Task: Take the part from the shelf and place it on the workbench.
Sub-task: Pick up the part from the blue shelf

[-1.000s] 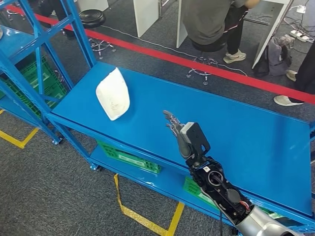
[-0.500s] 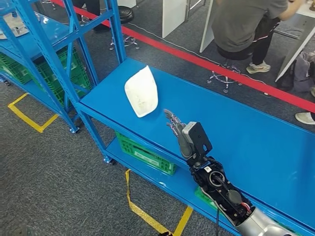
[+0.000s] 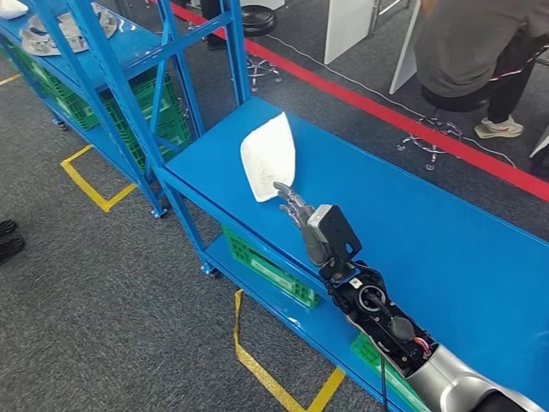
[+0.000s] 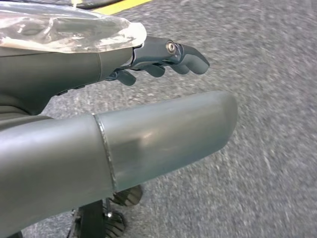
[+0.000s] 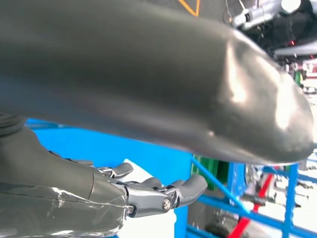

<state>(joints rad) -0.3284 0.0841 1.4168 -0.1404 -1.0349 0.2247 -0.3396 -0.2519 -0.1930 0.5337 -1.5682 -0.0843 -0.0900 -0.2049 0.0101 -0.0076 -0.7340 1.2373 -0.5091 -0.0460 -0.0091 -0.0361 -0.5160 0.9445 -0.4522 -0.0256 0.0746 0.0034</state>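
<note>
Head view: my right hand reaches forward over the blue desk, fingers stretched out and slightly apart, holding nothing. Their tips lie just beside the near edge of the white part — I cannot tell whether they touch it. That part, a pale rounded shell, rests on the left end of the desk, close to its far edge. My silver forearm runs back to the lower right, with open joints and wiring exposed behind the wrist.

Under the desk top, a lower tier carries a green crate. To the far left stands the blue shelf, with more green crates beneath and a grey metal piece lying on its upper level. Yellow floor tape marks the grey carpet near me; a red line crosses the floor beyond the desk, and a seated person is at the far right.

Right wrist view: my fingers extend nearly straight with nothing between them and the thumb, the white part just past them.

Left wrist view: my left hand hangs over grey carpet — fingers extended, loosely together, nothing held.
</note>
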